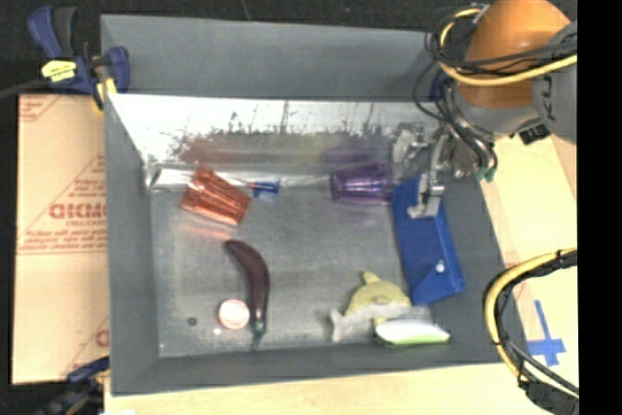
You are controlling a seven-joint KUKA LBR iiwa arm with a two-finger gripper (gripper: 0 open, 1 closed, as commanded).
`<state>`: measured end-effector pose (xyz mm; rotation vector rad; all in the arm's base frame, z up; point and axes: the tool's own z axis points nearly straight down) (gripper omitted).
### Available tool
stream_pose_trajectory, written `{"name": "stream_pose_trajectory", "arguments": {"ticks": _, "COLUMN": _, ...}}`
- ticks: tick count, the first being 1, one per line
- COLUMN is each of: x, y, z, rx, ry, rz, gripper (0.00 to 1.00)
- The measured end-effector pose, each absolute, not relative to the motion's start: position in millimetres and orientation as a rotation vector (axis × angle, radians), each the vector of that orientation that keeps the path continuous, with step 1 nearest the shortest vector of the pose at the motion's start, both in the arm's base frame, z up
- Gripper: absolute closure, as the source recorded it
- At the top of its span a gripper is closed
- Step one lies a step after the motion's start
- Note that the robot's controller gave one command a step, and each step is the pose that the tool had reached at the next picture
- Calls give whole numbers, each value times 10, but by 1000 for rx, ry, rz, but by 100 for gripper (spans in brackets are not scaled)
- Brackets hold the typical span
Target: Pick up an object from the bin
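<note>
Your fingers [424, 199] hang over one end of the blue slab [431, 258], which stretches lengthwise away from them; their opening cannot be told.

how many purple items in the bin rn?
2. A translucent purple cup lies by the back wall, beside the claw; a dark purple eggplant lies near the front, beside a pink disc. The arm may hide more.

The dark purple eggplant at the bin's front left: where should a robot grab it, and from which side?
Probably across the eggplant at its thick middle, coming straight down from above. It lies flat with bare bin floor either side there; lower down a pink disc crowds it.
</note>
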<state>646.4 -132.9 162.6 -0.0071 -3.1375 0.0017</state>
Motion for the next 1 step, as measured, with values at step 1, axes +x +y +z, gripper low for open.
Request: {"name": "stream_pose_trajectory", "arguments": {"ticks": 1, "x": 6485, "y": -1327, "z": 1675, "rx": -4, "ry": -3146, "rz": 4, "gripper": 0}}
